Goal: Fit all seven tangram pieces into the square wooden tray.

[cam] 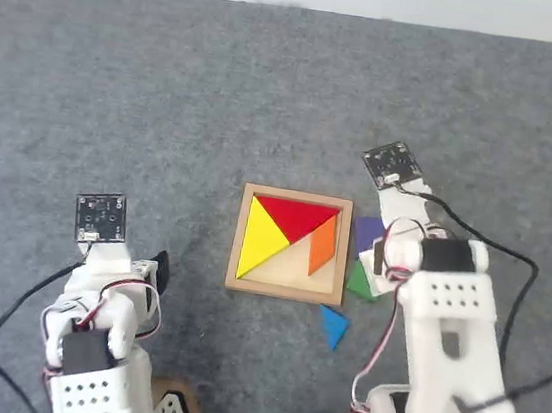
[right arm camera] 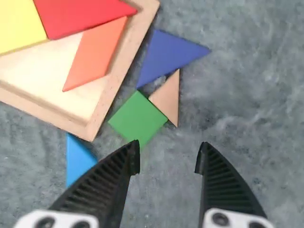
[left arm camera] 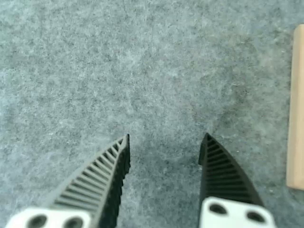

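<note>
1. Left gripper [left arm camera: 166, 142]: low over the grey worktop [cam: 170, 83], towards its near left part. Fingers spread wide, nothing between them. The tray's left edge lies well off to its side.
2. Right gripper [right arm camera: 168, 147]: over the worktop just right of the tray. Fingers parted wide, holding nothing. One fingertip [right arm camera: 134, 151] sits just short of the green square.
3. Light blue triangle [cam: 333, 325]: flat on the worktop, just off the tray's near right corner.
4. Square wooden tray [cam: 237, 262]: flat on the worktop, midway between the two arms. Bare wood shows in its near right part.
5. Yellow triangle [cam: 260, 240]: large, in the tray, along its left edge.
6. Orange parallelogram [cam: 323, 245]: in the tray, along its right edge.
7. Red triangle [cam: 295, 219]: large, in the tray, along its far edge, meeting the yellow triangle.
8. Green square [right arm camera: 137, 118]: on the worktop, close beside the tray's right edge.
9. Tan triangle [right arm camera: 168, 97]: small, on the worktop, right up against the green square.
10. Dark blue triangle [right arm camera: 166, 54]: on the worktop, beside the tray's right edge, just beyond the tan triangle.
</note>
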{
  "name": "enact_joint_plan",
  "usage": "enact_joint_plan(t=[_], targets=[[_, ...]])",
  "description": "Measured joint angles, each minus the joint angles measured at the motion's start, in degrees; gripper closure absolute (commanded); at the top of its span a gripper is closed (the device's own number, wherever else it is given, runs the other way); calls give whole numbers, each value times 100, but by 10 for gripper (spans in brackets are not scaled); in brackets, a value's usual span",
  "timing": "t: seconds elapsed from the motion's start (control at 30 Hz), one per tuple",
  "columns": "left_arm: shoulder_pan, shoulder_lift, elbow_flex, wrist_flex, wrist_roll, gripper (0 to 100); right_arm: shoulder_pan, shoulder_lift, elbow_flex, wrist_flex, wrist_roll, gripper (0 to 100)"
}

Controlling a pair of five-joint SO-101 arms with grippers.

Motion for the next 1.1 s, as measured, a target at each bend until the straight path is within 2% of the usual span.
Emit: enact_joint_plan(t=[0.33,0.5,0.77,1.1], targets=[[0,0,0,0,0,766,79,2769,-747,-879,44,792],[0,0,0,0,0,766,308,3657,-1160,-1169,44,791],[0,0,0,0,0,766,448,3965,-1486,-1380,44,790],[0,0,0,0,0,766,185,4018,-1503,-1371,44,790]])
